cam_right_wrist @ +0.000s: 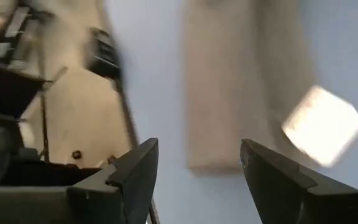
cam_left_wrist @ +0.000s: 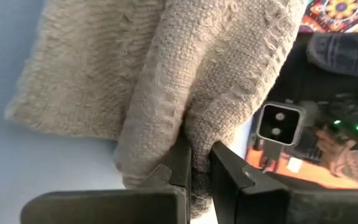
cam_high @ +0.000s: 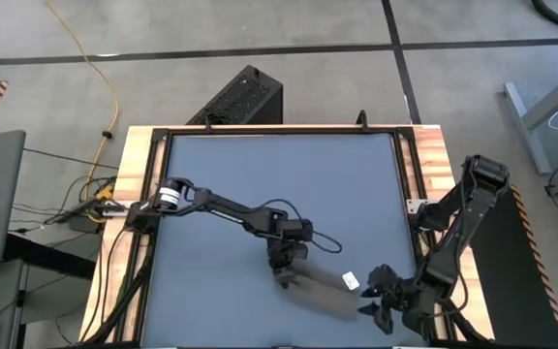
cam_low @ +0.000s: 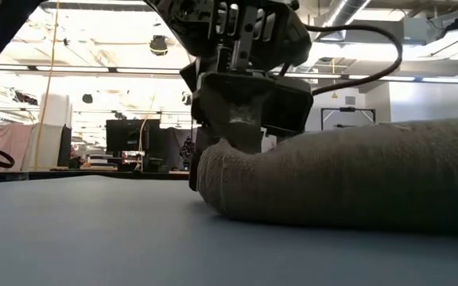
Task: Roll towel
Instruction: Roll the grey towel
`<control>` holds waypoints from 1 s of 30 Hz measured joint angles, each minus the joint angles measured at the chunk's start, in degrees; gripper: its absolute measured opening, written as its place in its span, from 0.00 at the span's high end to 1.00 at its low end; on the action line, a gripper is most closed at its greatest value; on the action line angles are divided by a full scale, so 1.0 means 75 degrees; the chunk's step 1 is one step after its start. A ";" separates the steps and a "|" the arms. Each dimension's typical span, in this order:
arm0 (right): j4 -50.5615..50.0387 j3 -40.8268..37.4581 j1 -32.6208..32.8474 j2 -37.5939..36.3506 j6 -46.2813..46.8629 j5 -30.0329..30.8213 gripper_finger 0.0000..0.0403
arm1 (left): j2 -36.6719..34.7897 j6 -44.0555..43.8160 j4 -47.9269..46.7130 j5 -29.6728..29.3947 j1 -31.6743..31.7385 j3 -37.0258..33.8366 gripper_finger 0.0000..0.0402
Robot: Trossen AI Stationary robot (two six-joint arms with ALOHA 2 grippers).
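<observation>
- left gripper [cam_high: 284, 274] sits over the near middle of the blue-grey table [cam_high: 260, 184], its arm reaching in from the table's left edge; its two dark fingers [cam_left_wrist: 180, 163] are pinched together on a fold at one end of the towel [cam_high: 323, 291], with cloth bunched on both sides of them.
- from the level camera, that left gripper [cam_low: 233, 151] comes down from above onto the rounded end of the towel [cam_low: 348, 179], which lies as a thick rolled bundle flat on the table [cam_low: 94, 238] and runs off toward the picture's right.
- towel, seen from overhead, is a narrow taupe strip lying slantwise near the table's front edge, between the two grippers, one end under the left gripper and the other near the right one.
- a small white tag [cam_high: 351, 281] shows at the towel's edge toward the right-hand end; in the right wrist camera the tag [cam_right_wrist: 323, 125] appears as a pale blurred square beside the towel [cam_right_wrist: 229, 81].
- right gripper [cam_high: 381, 299] is at the table's front right corner, just beside that end of the towel; its fingers [cam_right_wrist: 138, 171] stand wide apart with the towel's end showing between and below them, and the towel lies ahead of them, not touched.
</observation>
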 joint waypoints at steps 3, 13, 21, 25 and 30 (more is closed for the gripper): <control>0.1131 0.0015 -0.0144 0.0288 -0.1750 0.0466 0.37 | 0.0000 -0.0329 0.0027 0.0377 0.0116 0.0003 0.96; 0.1014 0.0894 -0.1202 0.1526 -0.4135 0.0545 0.37 | -0.0006 -0.0973 0.0035 0.1285 0.0290 0.0006 0.96; 0.0122 0.1765 -0.1557 0.2627 -0.4747 -0.0135 0.37 | -0.0015 -0.1204 0.0038 0.1556 0.0405 0.0015 0.96; -0.1351 0.2410 -0.1741 0.3287 -0.4222 -0.0155 0.37 | -0.0015 -0.1071 0.0044 0.1544 0.0434 0.0015 0.96; -0.1960 0.2807 -0.1890 0.3806 -0.3791 -0.0474 0.48 | -0.0015 -0.0791 0.0058 0.1409 0.0475 0.0015 0.88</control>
